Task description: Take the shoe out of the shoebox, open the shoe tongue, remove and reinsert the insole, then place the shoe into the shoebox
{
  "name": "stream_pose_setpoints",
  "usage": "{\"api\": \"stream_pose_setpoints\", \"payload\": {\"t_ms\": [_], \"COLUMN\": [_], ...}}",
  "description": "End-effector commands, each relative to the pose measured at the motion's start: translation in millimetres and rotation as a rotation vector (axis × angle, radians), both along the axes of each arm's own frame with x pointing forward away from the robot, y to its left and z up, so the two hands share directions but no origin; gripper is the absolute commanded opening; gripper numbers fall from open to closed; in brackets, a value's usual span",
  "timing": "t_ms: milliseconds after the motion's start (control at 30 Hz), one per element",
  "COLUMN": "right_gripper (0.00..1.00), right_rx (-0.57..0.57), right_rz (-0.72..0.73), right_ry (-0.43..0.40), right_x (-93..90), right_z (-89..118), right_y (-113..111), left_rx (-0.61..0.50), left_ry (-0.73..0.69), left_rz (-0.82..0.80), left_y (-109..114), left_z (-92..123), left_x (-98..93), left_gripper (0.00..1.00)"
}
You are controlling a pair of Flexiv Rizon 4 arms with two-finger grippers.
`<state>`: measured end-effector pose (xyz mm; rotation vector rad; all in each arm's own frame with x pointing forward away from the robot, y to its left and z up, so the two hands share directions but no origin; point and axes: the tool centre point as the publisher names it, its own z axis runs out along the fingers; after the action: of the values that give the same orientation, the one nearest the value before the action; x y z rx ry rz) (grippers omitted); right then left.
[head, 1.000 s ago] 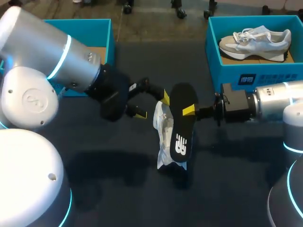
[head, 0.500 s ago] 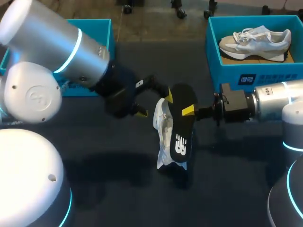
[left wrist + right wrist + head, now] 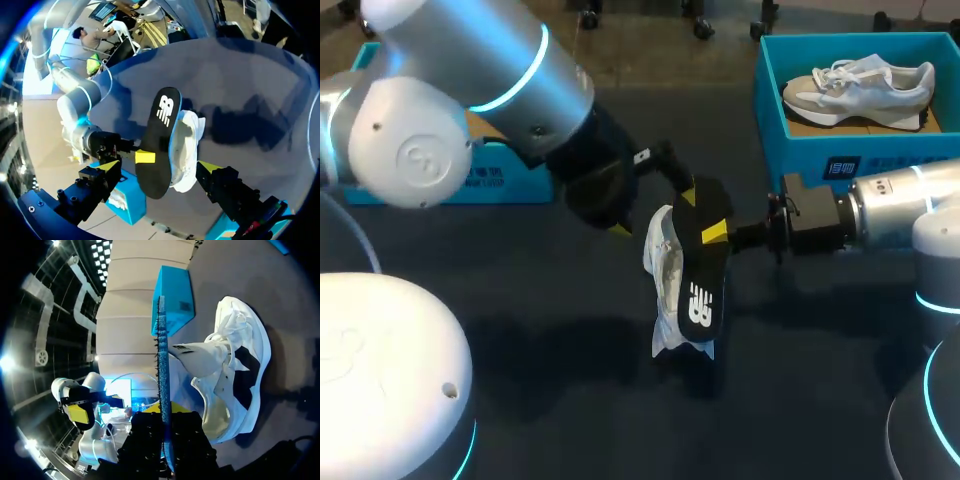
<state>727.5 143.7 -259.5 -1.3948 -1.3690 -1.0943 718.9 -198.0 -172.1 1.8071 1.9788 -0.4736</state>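
Two blue boxes point(image 3: 798, 150), two shoes point(image 3: 663, 280), one insole point(image 3: 705, 275) (pinched by right claw point(image 3: 719, 234)).

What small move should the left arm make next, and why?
Probably close the open left gripper on the white lace-up shoe to steady it. The right gripper pinches the flat black insole beside the shoe, which lies unheld on the dark table.
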Motion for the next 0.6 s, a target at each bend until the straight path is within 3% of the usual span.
{"api": "stream_pose_setpoints", "payload": {"t_ms": [33,333,600], "right_gripper": [0.00,0.00,0.00], "right_rx": [-0.017,-0.027,-0.015], "right_rz": [0.010,0.029,0.030], "right_ry": [0.006,0.000,-0.016], "right_x": [2.1,2.4,5.1], "right_z": [-2,-6,-6], "right_y": [6,10,9], "left_rx": [0.176,0.306,0.356], "left_ry": [0.028,0.033,0.042], "left_rz": [-0.005,-0.042,-0.088], "left_y": [-10,-13,-16], "left_z": [2,5,5], "left_x": [6.2,17.5,16.9], "left_gripper": [1.00,1.00,1.00]}}
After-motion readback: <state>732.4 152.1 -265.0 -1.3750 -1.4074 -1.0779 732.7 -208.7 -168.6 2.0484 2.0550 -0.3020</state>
